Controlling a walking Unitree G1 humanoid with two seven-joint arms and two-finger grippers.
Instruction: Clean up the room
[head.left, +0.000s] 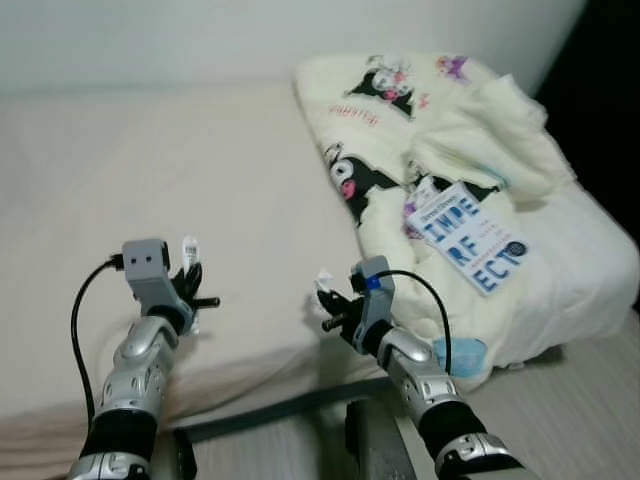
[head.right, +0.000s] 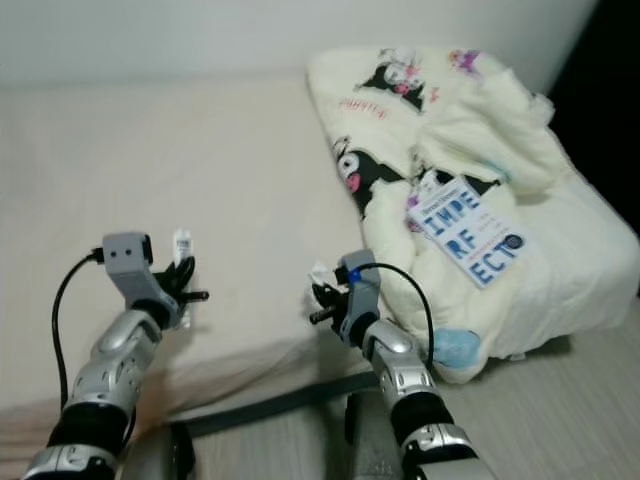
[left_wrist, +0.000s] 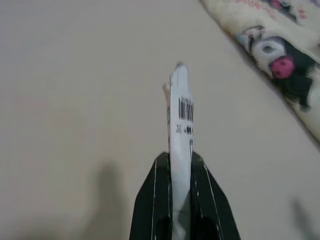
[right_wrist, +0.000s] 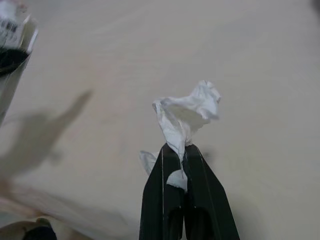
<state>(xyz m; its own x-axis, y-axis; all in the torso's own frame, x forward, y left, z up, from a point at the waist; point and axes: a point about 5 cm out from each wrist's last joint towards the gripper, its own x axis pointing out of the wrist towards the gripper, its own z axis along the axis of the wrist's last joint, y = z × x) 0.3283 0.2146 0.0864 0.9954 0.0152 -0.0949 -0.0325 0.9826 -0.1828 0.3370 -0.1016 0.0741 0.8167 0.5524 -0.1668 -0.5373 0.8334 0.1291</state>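
item 1: left gripper (head.left: 190, 285), at 8 o'clock over the bed (head.left: 150, 180), is pinching a white barcoded wrapper (left_wrist: 180, 107) upright, likely for carrying off as litter. item 2: right gripper (head.left: 330, 300), at 6 o'clock, is clamping a crumpled tissue (right_wrist: 185, 112) clear of the sheet. item 3: book (head.left: 465, 237) is lying on the folded blanket (head.left: 440, 130) at 2 o'clock.

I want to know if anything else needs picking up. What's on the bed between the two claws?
Nothing: in the left eye view, only bare beige sheet lies between the left claw, pinching a barcoded wrapper, and the right claw, pinching a crumpled tissue.
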